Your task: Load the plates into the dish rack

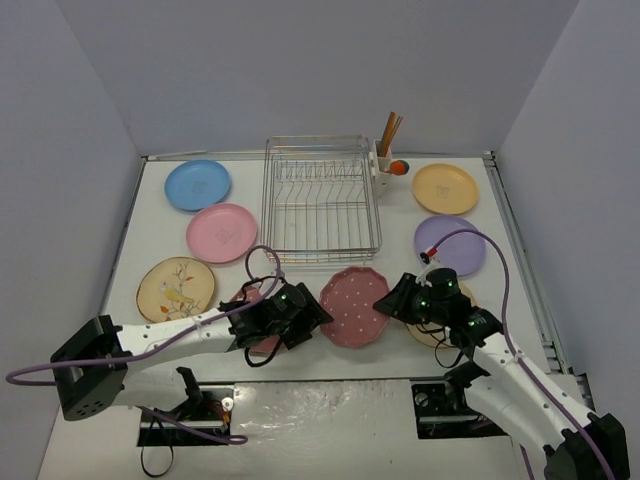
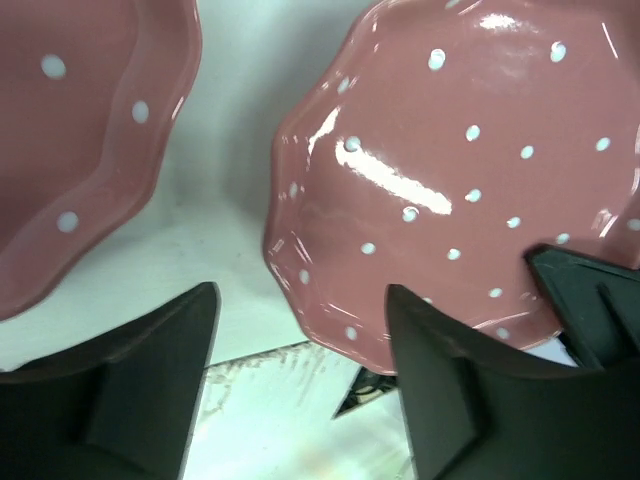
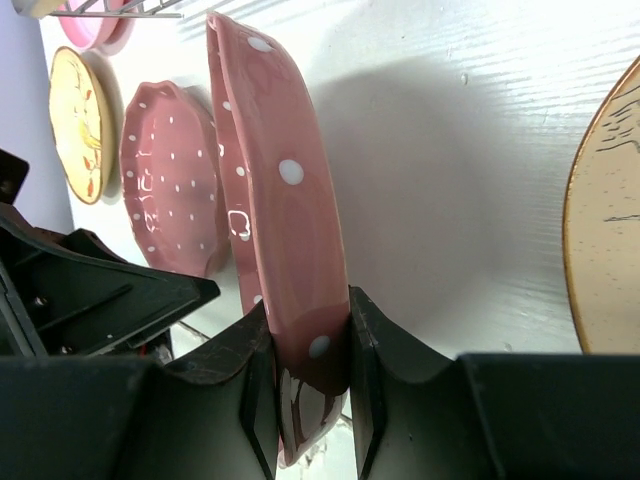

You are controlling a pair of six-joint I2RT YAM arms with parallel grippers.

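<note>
1. Right wrist view: saw the right tool (image 3: pixel 312 345) pinched shut on the rim of a scalloped dark-pink glazed plate with white dots (image 3: pixel 265 170), one finger on each face, the plate edge-on between them.
2. Located that plate in the top external view above the white counter (image 1: pixel 400 240), just in front of the rectangular silver wire dish rack (image 1: pixel 322 199), not yet in any slot; spotted no plate in the rack.
3. Found the left tool (image 2: pixel 300 340) spread wide and holding nothing, low between the gripped plate and a second scalloped dark-pink dotted plate (image 2: pixel 70 150); could not make out contact with either.
4. Judged the gripped plate rigid, glossy and probably ceramic: hefty for a pinch at one edge, slick under the pads, liable to chip against wire or a neighbouring plate.
5. Reckoned the rim the only workable hold, too broad across to span; favoured a deep bite past the wavy lip, so as not to let the weight swing the plate about the fingers.
6. Counted further loads: a round blue plate (image 1: pixel 197 185) and a round pink plate (image 1: pixel 221 232) left of the rack, a round lavender plate (image 1: pixel 449 245) and a round orange-yellow plate (image 1: pixel 445 188) to its right.
</note>
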